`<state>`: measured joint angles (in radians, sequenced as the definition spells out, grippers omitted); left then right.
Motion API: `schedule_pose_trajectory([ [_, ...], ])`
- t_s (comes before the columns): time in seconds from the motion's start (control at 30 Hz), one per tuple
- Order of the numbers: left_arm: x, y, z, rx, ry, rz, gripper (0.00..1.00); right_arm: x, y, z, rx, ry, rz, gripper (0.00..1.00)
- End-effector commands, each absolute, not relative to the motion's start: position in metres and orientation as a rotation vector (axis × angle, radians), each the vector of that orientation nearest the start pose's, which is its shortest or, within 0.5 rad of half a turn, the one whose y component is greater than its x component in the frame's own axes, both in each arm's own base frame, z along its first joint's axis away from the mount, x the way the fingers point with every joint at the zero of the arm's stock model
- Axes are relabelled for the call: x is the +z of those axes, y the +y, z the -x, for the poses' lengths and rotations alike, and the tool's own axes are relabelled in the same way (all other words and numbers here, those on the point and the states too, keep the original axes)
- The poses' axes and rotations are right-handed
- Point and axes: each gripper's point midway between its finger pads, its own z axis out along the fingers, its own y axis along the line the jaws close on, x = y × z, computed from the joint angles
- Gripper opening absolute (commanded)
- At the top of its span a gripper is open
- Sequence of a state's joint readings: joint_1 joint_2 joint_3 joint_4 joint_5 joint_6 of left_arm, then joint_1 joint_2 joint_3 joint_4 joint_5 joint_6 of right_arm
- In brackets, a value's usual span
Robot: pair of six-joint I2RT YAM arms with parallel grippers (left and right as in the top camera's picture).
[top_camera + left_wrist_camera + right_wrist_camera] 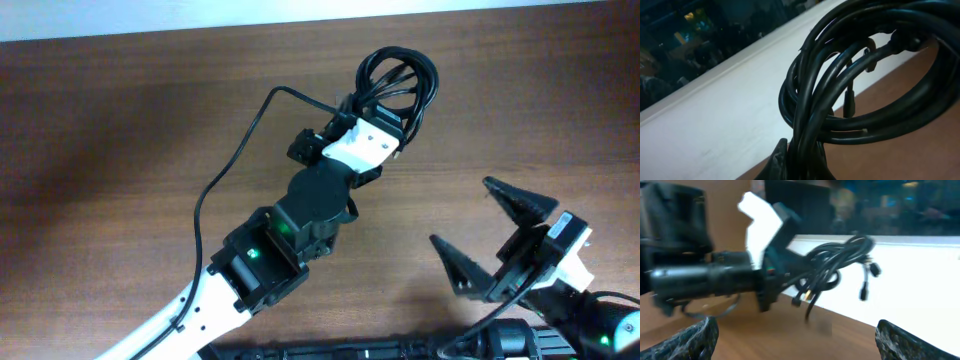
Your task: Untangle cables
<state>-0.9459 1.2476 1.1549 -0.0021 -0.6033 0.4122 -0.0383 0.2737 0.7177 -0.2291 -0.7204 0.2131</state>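
Note:
The cables [398,82] are a coiled black bundle near the table's far edge. My left gripper [383,108] is shut on the bundle's lower part. In the left wrist view the loops [860,75] fill the upper right of the frame, pinched at the bottom by the left gripper [802,167]. The right wrist view shows the cables [832,262] lifted off the table, with small plugs [865,291] dangling. My right gripper [478,222] is open and empty at the near right, well apart from the bundle. Its fingertips [695,340] stand wide in the right wrist view.
A thicker black wire [228,168] arcs from the left arm across the brown wooden table [120,150]. The table's far edge meets a white strip [300,18]. The left arm's body [270,250] lies across the middle near side.

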Motion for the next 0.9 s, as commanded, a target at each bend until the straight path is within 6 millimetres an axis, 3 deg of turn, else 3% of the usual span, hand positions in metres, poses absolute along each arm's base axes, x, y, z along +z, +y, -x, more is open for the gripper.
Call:
schedule_pose_trajectory([
  [0.0,0.386,-0.265,-0.313,0.114,1.512,-0.646,0.0,0.385,0.08,-0.181,0.522,1.414,0.256,0.99],
  [0.07,0.383,-0.271,-0.31,0.121,1.495,-0.714,0.0,0.379,0.07,-0.186,0.509,1.448,0.172,0.99],
  [0.17,0.373,-0.297,-0.296,0.059,1.421,-0.931,0.0,0.371,0.057,-0.193,0.496,1.49,0.06,0.98],
  [0.23,0.366,-0.317,-0.28,-0.03,1.351,-1.08,0.0,0.367,0.056,-0.194,0.492,1.507,0.049,0.99],
  [0.3,0.365,-0.324,-0.274,-0.064,1.319,-1.124,0.0,0.366,0.058,-0.193,0.504,1.51,0.061,0.99],
  [0.43,0.37,-0.322,-0.278,-0.061,1.313,-1.104,0.0,0.365,0.082,-0.182,0.615,1.516,0.187,0.99],
  [0.57,0.374,-0.311,-0.288,-0.074,1.326,-1.07,0.0,0.363,0.084,-0.181,0.624,1.524,0.193,0.99],
  [0.87,0.389,-0.292,-0.28,-0.619,1.356,-1.03,0.0,0.362,0.083,-0.182,0.683,1.543,0.133,0.99],
])
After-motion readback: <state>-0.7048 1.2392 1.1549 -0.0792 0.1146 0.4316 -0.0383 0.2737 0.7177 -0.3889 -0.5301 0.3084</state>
